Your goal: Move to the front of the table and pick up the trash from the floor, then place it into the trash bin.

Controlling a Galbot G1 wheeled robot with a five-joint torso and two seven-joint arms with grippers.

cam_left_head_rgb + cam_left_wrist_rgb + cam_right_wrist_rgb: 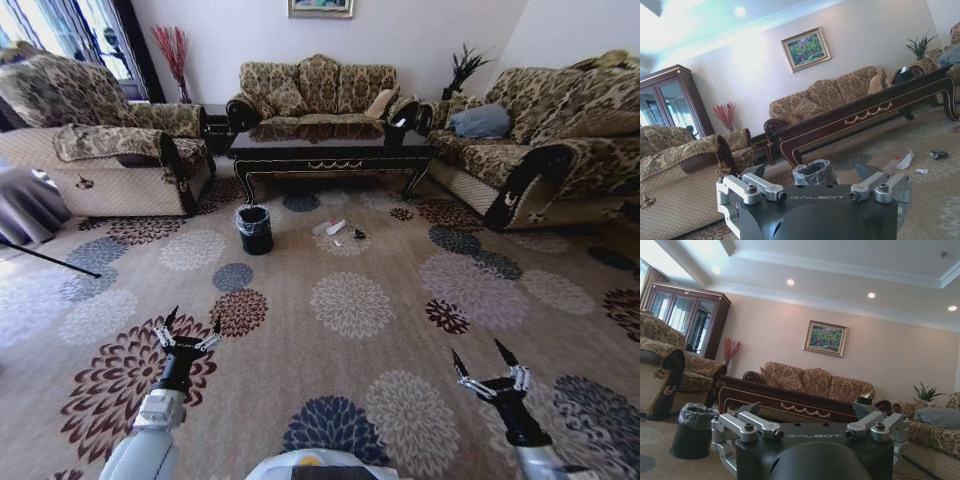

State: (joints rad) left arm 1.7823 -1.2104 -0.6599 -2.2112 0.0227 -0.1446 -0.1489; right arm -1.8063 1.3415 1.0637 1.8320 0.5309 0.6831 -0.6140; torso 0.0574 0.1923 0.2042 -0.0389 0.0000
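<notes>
I am far from the surface [330, 150]; both tools, left [187, 330] and right [487, 368], gape empty; next, drive toward the trash [337, 229] beside the bin [254, 229].

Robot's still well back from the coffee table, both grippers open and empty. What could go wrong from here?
1. The trash is several tiny scraps on a busy patterned floor; the small dark piece could be missed or slip from a pinch.
2. The trash bin stands close beside the scraps, so a reaching arm might knock it over.
3. The scraps lie just in front of the table; driving in too far risks bumping it.
The left gripper and right gripper both hang open above the carpet.
</notes>
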